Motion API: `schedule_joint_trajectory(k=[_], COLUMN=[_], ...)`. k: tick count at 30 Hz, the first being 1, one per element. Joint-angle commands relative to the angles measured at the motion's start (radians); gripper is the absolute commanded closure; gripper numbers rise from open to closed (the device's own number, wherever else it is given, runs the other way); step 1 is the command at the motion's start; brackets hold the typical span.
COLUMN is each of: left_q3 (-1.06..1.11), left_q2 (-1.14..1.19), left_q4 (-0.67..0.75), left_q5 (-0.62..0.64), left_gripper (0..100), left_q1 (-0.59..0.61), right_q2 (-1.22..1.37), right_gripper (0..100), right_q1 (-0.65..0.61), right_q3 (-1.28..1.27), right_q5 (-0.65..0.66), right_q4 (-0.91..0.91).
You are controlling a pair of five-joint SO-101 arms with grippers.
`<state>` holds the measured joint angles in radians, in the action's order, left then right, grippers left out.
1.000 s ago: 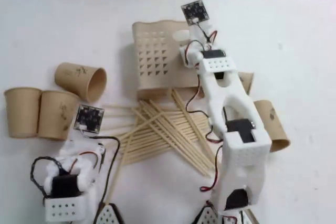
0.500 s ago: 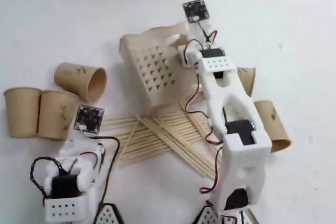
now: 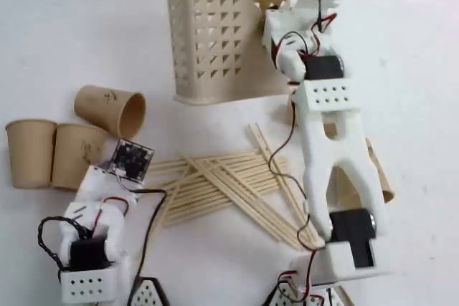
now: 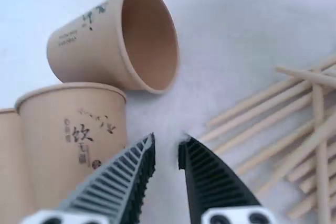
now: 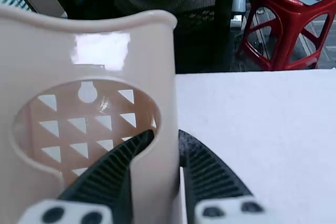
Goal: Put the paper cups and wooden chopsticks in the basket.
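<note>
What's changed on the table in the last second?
The right hand, clamped on the basket, tipped it from lying on the chopsticks to standing upright near the far edge of the table. The three paper cups on the left stayed put; the chopsticks barely shifted.

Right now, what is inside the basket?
Through the handle hole of the basket I see its perforated far wall and a finger of the right gripper. The walls hide its bottom and anything lying there.

Workroom (white table (image 3: pixel 416 69), red stool (image 5: pixel 294 1))
</note>
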<state>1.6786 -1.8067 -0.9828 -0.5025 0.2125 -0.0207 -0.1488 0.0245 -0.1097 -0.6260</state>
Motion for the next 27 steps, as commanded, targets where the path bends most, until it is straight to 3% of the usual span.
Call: schedule_joint_trajectory(k=[1, 5, 10, 14, 18, 22, 27], left_q3=[-0.163, -0.405, -0.744, -0.954, -1.137, -1.145, -0.961], left_q2=[-0.008, -0.007, 0.147, 0.354, 0.458, 0.556, 0.693], left_q4=[-0.005, -0.141, -0.267, -0.27, -0.264, -0.233, 0.028], left_q5=[-0.008, 0.08, 0.147, 0.183, 0.201, 0.209, 0.207], left_gripper=[90, 90, 87, 75, 71, 71, 71], left_q1=[0.021, -0.047, -0.266, -0.4, -0.45, -0.506, -0.484], right_q2=[-0.171, -0.24, -0.252, -0.26, -0.251, -0.254, -0.262], right_gripper=[98.1, 98.1, 98.1, 98.1, 98.1, 98.1, 98.1], right_q1=[-0.008, -0.016, -0.016, -0.018, -0.018, -0.027, -0.045], right_q3=[-0.049, -0.169, -0.222, -0.244, -0.253, -0.265, -0.262], right_q5=[-0.02, -0.02, -0.02, -0.02, -0.02, -0.015, -0.011], right_q4=[0.027, 0.127, 0.171, 0.166, 0.166, 0.173, 0.171])
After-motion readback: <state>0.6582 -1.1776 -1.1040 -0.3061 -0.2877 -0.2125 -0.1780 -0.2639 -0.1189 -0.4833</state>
